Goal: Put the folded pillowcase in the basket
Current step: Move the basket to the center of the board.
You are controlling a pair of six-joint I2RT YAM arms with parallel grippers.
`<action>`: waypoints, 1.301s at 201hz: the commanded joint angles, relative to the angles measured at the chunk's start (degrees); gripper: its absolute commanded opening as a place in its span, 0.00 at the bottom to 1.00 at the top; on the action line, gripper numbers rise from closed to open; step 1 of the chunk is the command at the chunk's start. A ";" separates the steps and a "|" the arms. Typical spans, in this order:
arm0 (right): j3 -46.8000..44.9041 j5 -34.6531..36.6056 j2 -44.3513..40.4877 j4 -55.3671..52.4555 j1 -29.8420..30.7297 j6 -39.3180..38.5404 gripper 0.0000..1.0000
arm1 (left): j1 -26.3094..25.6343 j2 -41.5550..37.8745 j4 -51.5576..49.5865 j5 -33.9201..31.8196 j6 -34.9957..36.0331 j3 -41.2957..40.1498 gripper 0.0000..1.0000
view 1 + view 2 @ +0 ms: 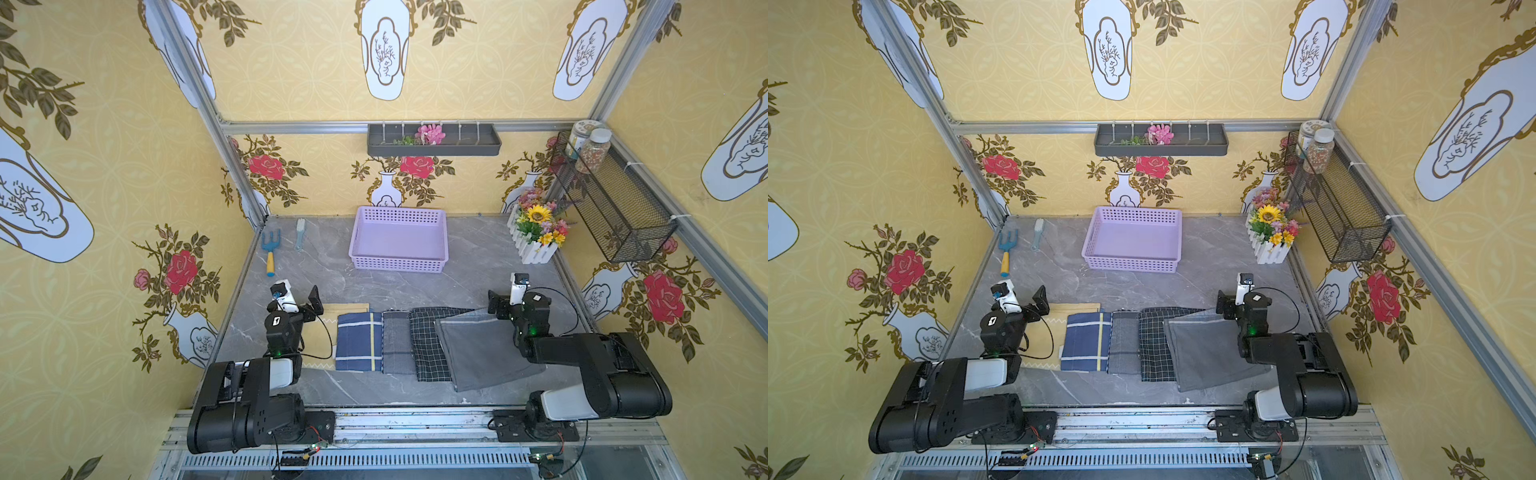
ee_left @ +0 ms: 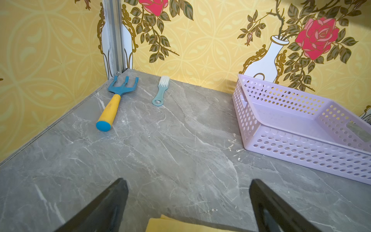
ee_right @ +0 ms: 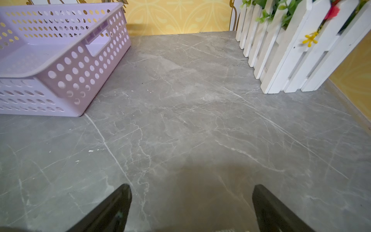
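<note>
Several folded pillowcases lie in a row near the table's front: yellow (image 1: 345,309), blue plaid (image 1: 359,343), grey (image 1: 397,345), black checked (image 1: 428,349) and a larger grey one (image 1: 482,353). The empty lilac basket (image 1: 399,262) (image 1: 1131,264) stands at the back centre. My left gripper (image 1: 313,300) (image 2: 188,181) hangs open over the yellow one's far edge (image 2: 170,225), holding nothing. My right gripper (image 1: 496,305) (image 3: 191,187) is open above bare table, just beyond the larger grey pillowcase's far right corner. In the wrist views the basket (image 2: 301,152) (image 3: 80,70) lies ahead of each gripper.
A blue and yellow garden fork (image 1: 271,253) and a small brush (image 1: 299,235) lie at the back left. A white picket flower box (image 1: 536,237) stands at the back right. On the walls hang a dark tray (image 1: 434,141) and a black wire basket (image 1: 611,203).
</note>
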 commanded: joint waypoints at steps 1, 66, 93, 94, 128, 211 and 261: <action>0.12 0.05 -0.20 2.24 -0.01 -0.32 0.97 | -0.01 0.02 0.86 0.17 0.21 -0.12 1.00; 6.75 4.81 -17.37 -20.95 -0.07 4.62 0.97 | -0.43 -15.22 -9.46 -2.67 -0.45 -0.04 1.00; 13.16 2.21 -21.92 -32.74 -0.07 9.52 0.97 | -0.43 -26.44 -16.93 -3.41 -3.99 0.50 1.00; 13.16 2.21 -21.92 -32.74 -0.07 9.52 0.97 | -0.43 -26.78 -17.26 -3.48 -4.34 0.55 1.00; 23.65 -2.56 -21.52 -47.49 0.01 15.91 0.97 | -0.34 -36.50 -34.58 -16.44 -24.87 5.55 1.00; 44.19 2.10 -1.40 -58.73 16.51 22.58 0.97 | -0.46 -27.31 -51.65 3.72 -26.42 18.85 1.00; 58.84 3.82 15.13 -65.69 20.29 23.90 0.90 | -1.61 -27.43 -51.60 12.27 -27.15 18.30 1.00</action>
